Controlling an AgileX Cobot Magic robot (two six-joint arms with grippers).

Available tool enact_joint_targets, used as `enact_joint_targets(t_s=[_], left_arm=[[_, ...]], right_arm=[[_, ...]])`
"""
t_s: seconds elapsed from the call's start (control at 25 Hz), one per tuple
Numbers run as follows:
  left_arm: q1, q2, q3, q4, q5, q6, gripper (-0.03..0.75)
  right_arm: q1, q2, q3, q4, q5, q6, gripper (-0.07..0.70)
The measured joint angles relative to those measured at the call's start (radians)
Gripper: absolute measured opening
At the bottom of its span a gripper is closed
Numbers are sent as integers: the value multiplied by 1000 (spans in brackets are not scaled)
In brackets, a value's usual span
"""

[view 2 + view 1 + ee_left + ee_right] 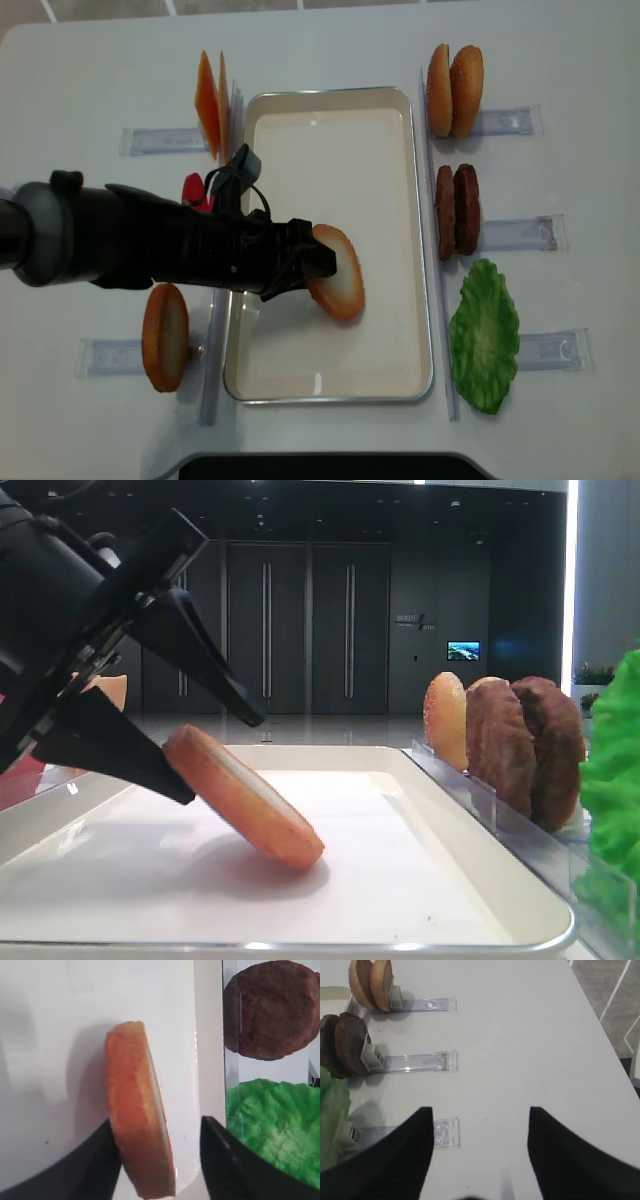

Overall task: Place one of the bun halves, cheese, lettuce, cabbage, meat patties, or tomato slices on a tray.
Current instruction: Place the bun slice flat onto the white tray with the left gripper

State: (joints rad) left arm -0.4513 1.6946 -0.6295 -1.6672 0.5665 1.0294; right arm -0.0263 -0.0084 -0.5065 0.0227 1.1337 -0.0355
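Note:
A bun half (245, 800) (338, 272) leans tilted in the cream tray (520, 892) (330, 150), its lower edge on the white lining and its pale cut face up. My left gripper (225, 760) (159, 1121) (318, 270) straddles it, open. One finger touches the bun's (137, 1130) brown crust, while the other stands off the cut face with a gap. My right gripper (480, 1109) hangs open over bare table and holds nothing.
Right of the tray stand meat patties (458, 210) (270, 1010), a green lettuce leaf (485, 335) and two seeded buns (455, 90) in clear holders. On the left are cheese slices (210, 105), another bun half and a red slice (193, 188) partly hidden by my arm.

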Motion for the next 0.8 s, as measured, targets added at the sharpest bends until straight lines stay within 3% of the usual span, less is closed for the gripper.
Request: enact_joint_targets(t_s=[0.04,0.08,0.2,0.64,0.8], left_arm=[[0,0,0,11,-1,-23,443],[0,0,0,21,-2,-37,484],[0,0,-1,79,-4,-105,546],[0,-71,-2,346,-35,-400,566],[0,-129,-2,391,-38,-458,566]], right_arm=[[0,0,0,0,0,0,399],[0,0,0,0,0,0,399],[0,0,0,0,0,0,399],[0,0,0,0,0,0,399],[0,0,0,0,0,0,399]])
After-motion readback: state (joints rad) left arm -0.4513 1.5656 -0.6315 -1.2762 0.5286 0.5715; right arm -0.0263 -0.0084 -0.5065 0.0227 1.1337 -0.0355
